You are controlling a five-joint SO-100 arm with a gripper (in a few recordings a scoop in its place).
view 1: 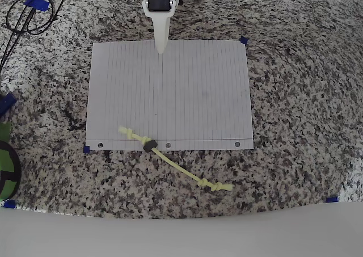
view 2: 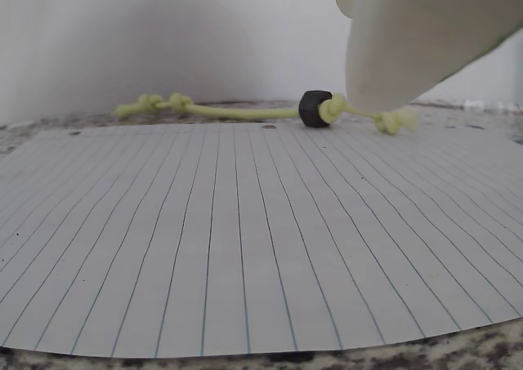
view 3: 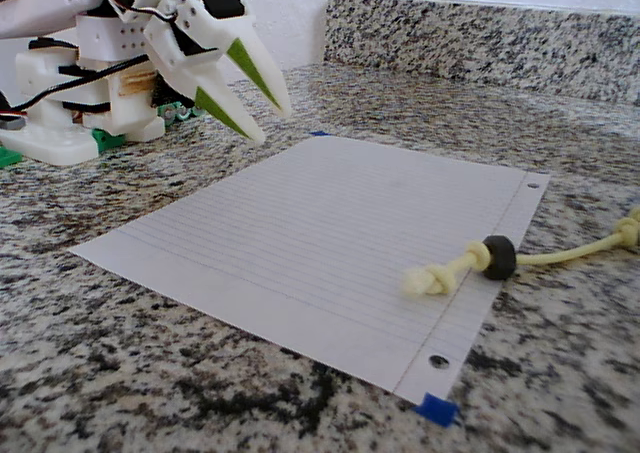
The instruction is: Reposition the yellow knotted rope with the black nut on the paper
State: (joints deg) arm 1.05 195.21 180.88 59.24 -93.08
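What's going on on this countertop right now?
A white robot arm's gripper, fingers slightly apart and holding nothing, hovers over the far edge of the lined paper. The yellow knotted rope lies across the paper's punched-hole edge: two knots on the sheet, the black nut at the edge, the rest trailing onto the granite.

yellow knotted rope (view 1: 173, 162) — half off paper (view 1: 170, 87); black nut (view 1: 149, 144) at edge
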